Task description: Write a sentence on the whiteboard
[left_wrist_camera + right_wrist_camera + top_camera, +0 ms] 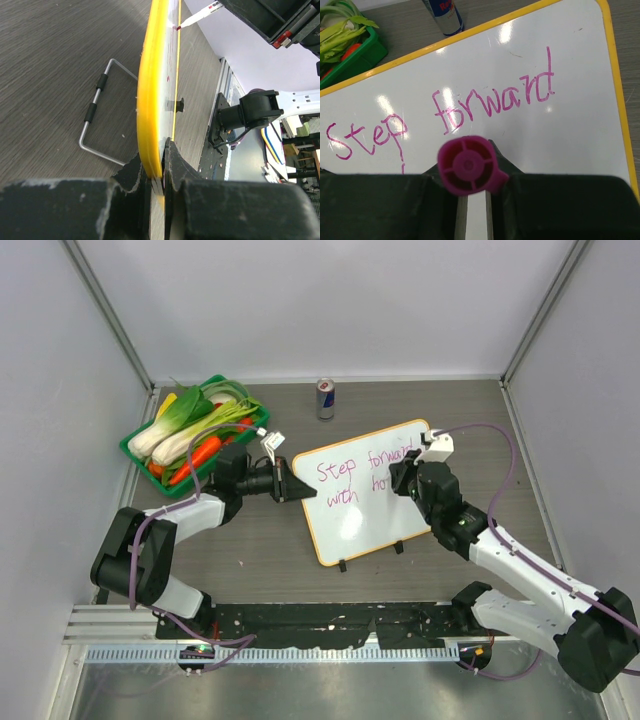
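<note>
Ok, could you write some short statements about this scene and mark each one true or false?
1. The left gripper clamps the edge of the whiteboard. True.
2. The marker in the right gripper is blue. False: it is pink.
3. The top line reads "Step forward". True.
4. The can lies on the whiteboard. False: it stands upright on the table, behind the board.
5. The basket of vegetables stands at the right. False: it stands at the rear left.
</note>
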Controlling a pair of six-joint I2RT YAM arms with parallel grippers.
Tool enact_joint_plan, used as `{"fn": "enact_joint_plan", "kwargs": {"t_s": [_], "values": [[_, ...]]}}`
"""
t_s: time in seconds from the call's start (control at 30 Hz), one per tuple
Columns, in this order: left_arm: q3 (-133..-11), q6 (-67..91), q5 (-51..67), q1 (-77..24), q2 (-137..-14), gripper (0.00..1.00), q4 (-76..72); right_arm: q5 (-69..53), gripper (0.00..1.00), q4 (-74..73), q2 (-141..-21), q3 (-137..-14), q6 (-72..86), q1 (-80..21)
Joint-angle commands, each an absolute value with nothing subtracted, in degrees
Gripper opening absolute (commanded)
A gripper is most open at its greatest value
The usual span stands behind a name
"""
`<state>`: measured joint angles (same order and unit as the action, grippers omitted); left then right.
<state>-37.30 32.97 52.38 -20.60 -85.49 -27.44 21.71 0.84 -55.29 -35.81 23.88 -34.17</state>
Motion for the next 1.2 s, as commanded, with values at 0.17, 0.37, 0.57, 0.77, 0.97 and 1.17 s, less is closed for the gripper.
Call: {"fn": "enact_joint_plan", "kwargs": {"t_s": [0.17, 0.37, 0.57, 0.77, 0.97, 1.17], "values": [[-35.51, 21.27, 49.22, -22.5, -88.15, 0.0, -19.42, 19.43, 0.02, 4.75, -55.72, -38.06, 24.61, -34.19], [-35.51, 21.27, 49.13, -22.5, -87.98, 0.0, -19.34, 20.21, 0.02, 3.78, -53.27, -37.44, 24.43, -34.19], [-35.6, 21.27, 49.22, -22.59, -88.24, 0.0, -19.34, 23.29, 0.01, 2.46, -52.91, -37.09, 23.99, -34.19], [-35.51, 21.27, 49.13, -22.59, -88.07, 0.0, -19.34, 24.52, 0.01, 2.29, -53.08, -36.56, 23.99, -34.19], [-35.51, 21.18, 49.13, -22.59, -88.07, 0.0, -19.34, 24.61, 0.01, 2.9, -54.66, -35.77, 24.08, -34.1], [-35.51, 21.18, 49.13, -22.68, -88.07, 0.0, -19.25, 23.73, 0.01, 1.76, -55.02, -35.07, 24.7, -34.1]]}}
